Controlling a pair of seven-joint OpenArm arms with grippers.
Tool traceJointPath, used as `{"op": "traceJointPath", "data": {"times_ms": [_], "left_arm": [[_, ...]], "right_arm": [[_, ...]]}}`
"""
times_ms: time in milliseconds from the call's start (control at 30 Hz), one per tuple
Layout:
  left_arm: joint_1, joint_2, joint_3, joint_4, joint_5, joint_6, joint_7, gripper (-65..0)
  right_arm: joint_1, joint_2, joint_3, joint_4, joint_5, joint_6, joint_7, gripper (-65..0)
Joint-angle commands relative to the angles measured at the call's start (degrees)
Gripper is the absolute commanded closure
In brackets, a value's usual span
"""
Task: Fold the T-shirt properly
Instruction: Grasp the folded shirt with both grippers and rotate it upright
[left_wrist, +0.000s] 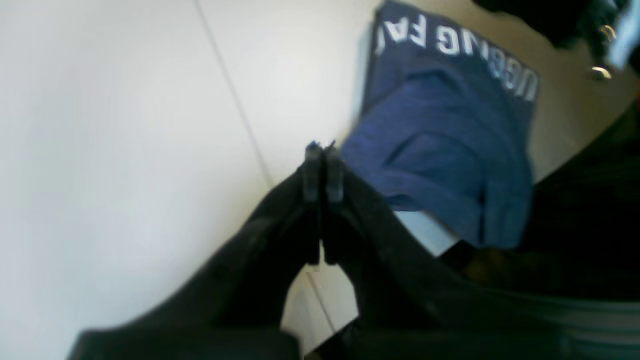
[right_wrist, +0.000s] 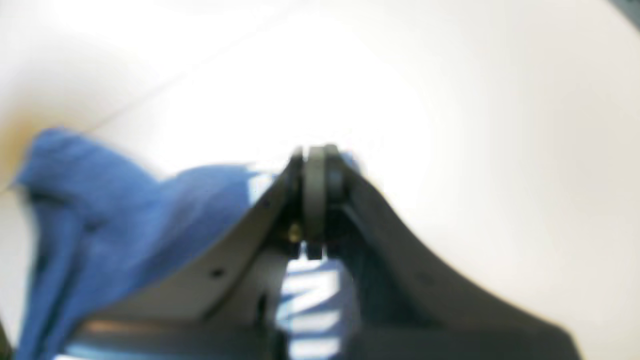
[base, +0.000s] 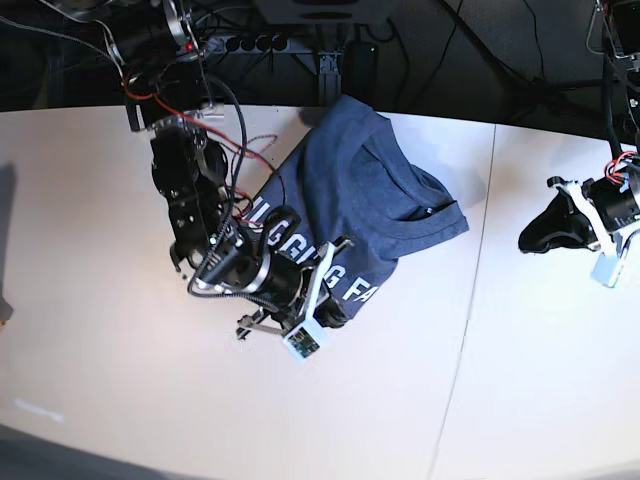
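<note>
White table (base: 90, 400) with a seam (base: 470, 330); beyond its far edge, a dark backdrop and cables (base: 300, 40).

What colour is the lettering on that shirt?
White block lettering on the blue-grey T-shirt, clearest in the base view.

T-shirt (base: 375, 205) heathered matt cloth; table (base: 100, 380) smooth, perhaps laminate

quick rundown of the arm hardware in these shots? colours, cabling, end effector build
Both arms are black. The right arm carries exposed red, black and white cables and ends in silver brackets with a small circuit board. The right end effector has dark curved fingers and a brass screw. The left end effector has narrow black ribbed fingertips; in the base view its wrist has a white bracket and red wiring.
</note>
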Motion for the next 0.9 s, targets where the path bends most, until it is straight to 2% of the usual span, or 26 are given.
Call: {"op": "traceJointPath", "data": {"times_ms": [0,200,333,400,567,667,867], "left_arm": [[0.4,-0.5,0.5,2.4,-1.5,-1.6,-0.8,0.0],[3.9,2.6,11.4,10.1,-0.1,-1.6,-0.2,0.0],[3.9,5.8,18.6,11.1,1.7,-1.6,-0.4,0.0],[3.9,8.0,22.4,11.0,4.3,-1.6,-1.1,0.0],[3.9,12.3,31.4,10.2,16.7,-1.6,-7.5,0.0],[3.9,14.9,34.4,9.6,20.2,-1.6,-9.4,0.0],[3.9,20.2,35.8,6.3,20.4,-1.6,-9.8,0.0]], "right_arm": [[3.3,-0.5,0.2,-1.3,0.5,2.5,1.7,0.0],[12.6,-2.1,0.2,-15.3,0.5,2.5,1.6,0.0],[15.9,-3.5,0.1,-21.7,0.5,2.5,1.5,0.0],[16.6,-4.3,0.1,-23.8,0.3,2.6,1.5,0.0],[17.1,-6.0,-0.9,-26.6,-1.0,2.5,1.5,0.0],[17.1,-6.3,-3.3,-27.4,-0.9,2.6,1.5,0.0],[17.1,-6.3,-9.7,-27.5,-1.4,2.5,1.4,0.0]]}}
